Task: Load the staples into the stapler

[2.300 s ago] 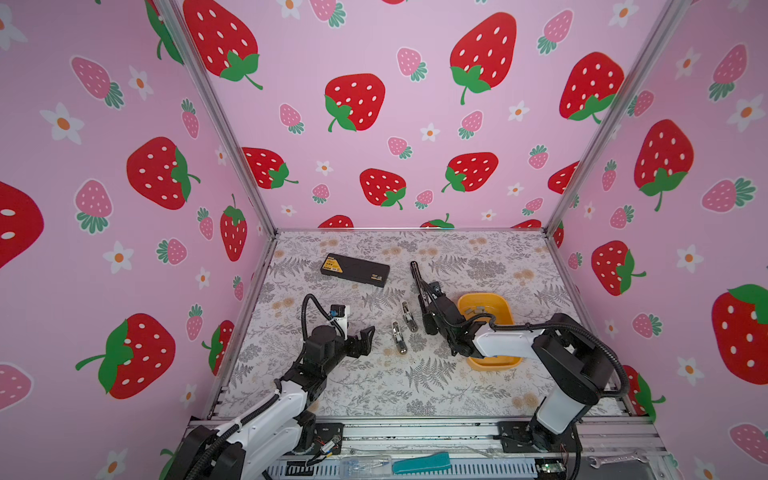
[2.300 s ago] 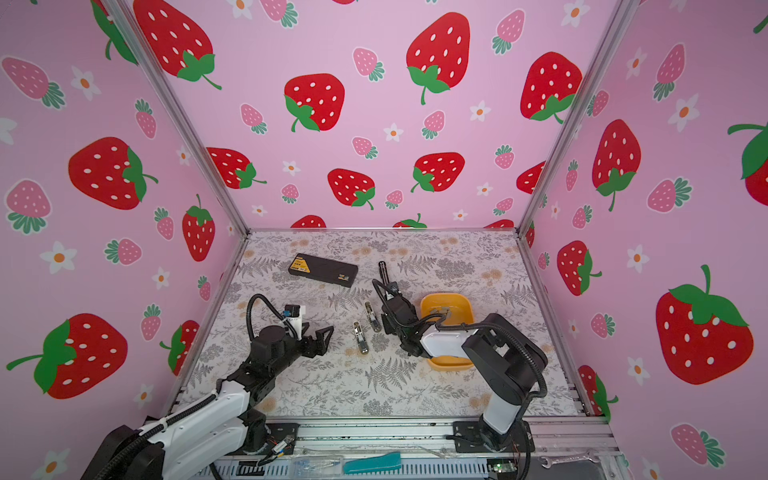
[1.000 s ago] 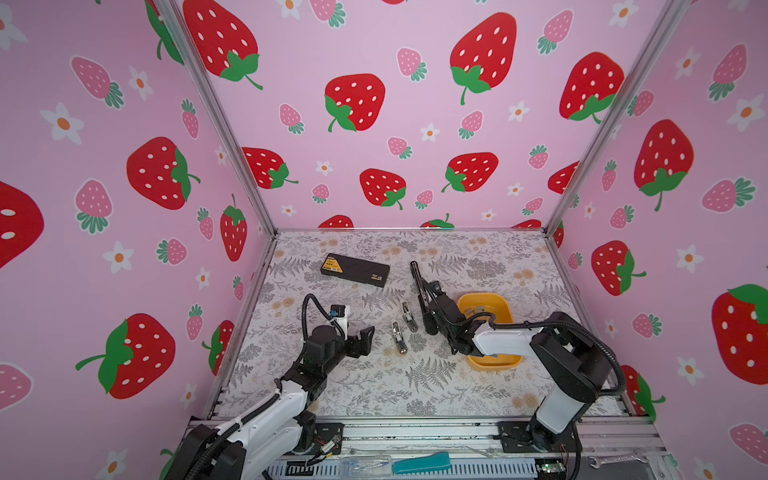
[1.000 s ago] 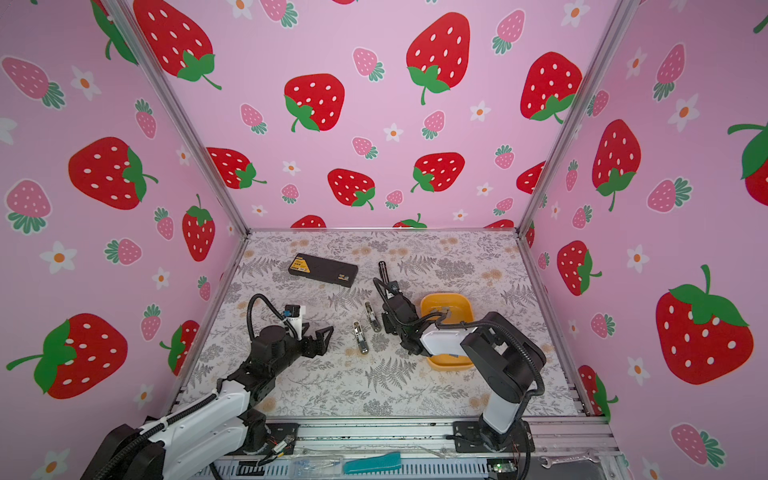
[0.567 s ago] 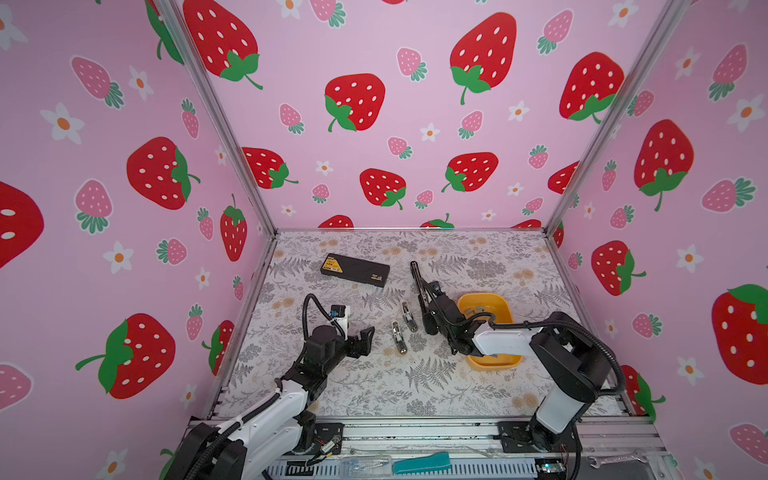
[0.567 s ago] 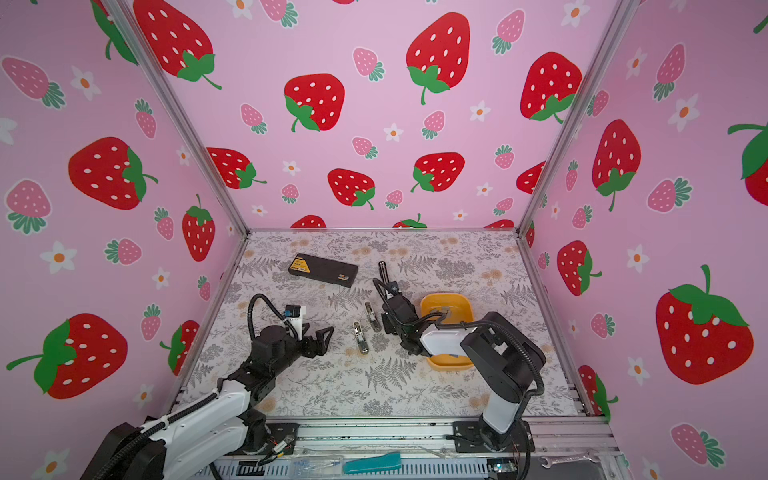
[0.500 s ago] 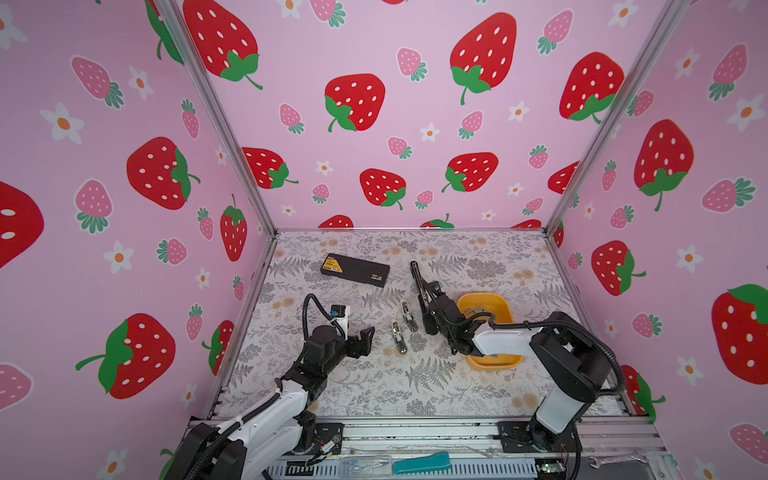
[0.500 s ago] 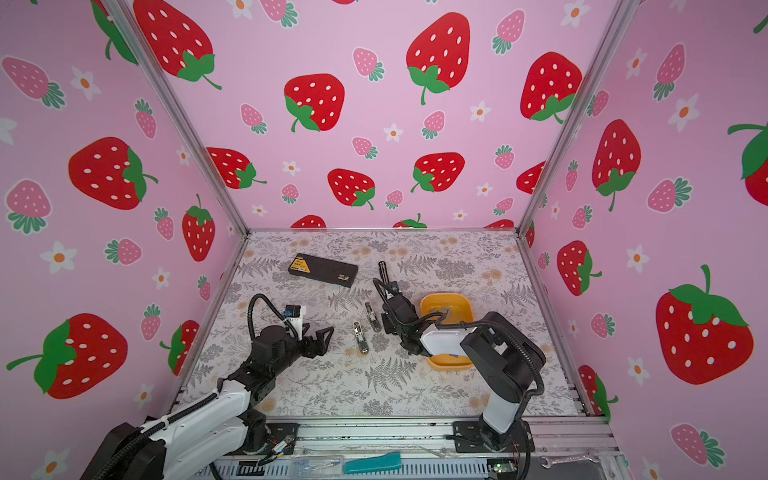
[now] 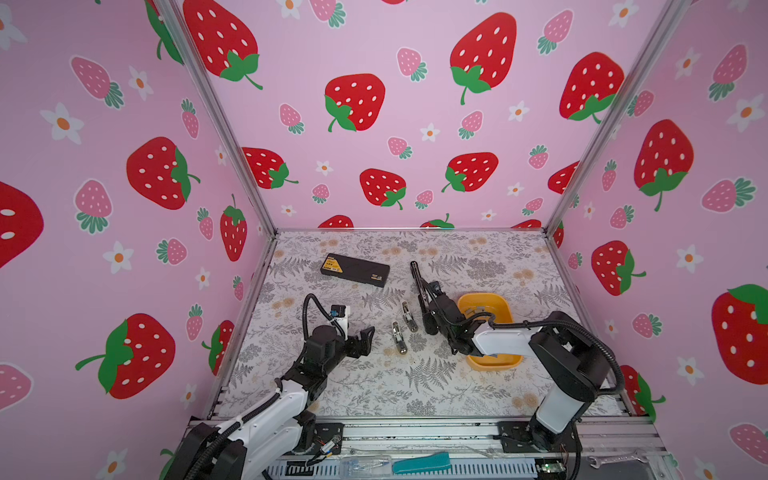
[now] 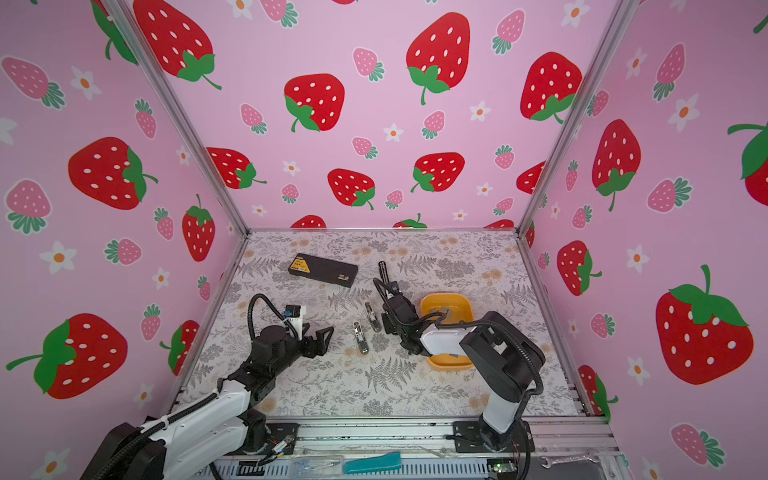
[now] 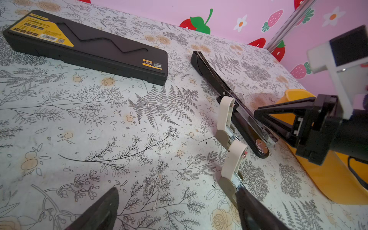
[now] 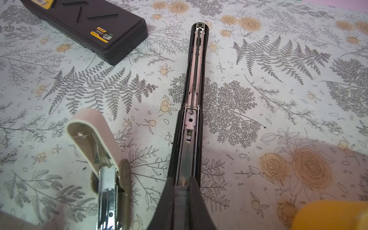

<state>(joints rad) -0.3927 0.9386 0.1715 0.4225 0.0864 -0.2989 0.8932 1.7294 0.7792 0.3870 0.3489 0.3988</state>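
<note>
Front mat free; beige staplers crowd black stapler; yellow tray opposite.

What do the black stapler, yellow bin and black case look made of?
Black stapler: glossy black shell, plastic or painted metal, around a bare shiny metal channel and spring. Yellow bin: probably smooth plastic, judging by its rounded moulded wall. Black case: matte moulded plastic with recessed grooves and stuck-on labels.

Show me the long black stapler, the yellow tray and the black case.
long black stapler [image 12: 196, 79]: right wrist view, spring channel.
yellow tray [image 9: 482, 296]: a top view, far rim.
black case [image 9: 355, 270]: a top view, lid middle.
</note>
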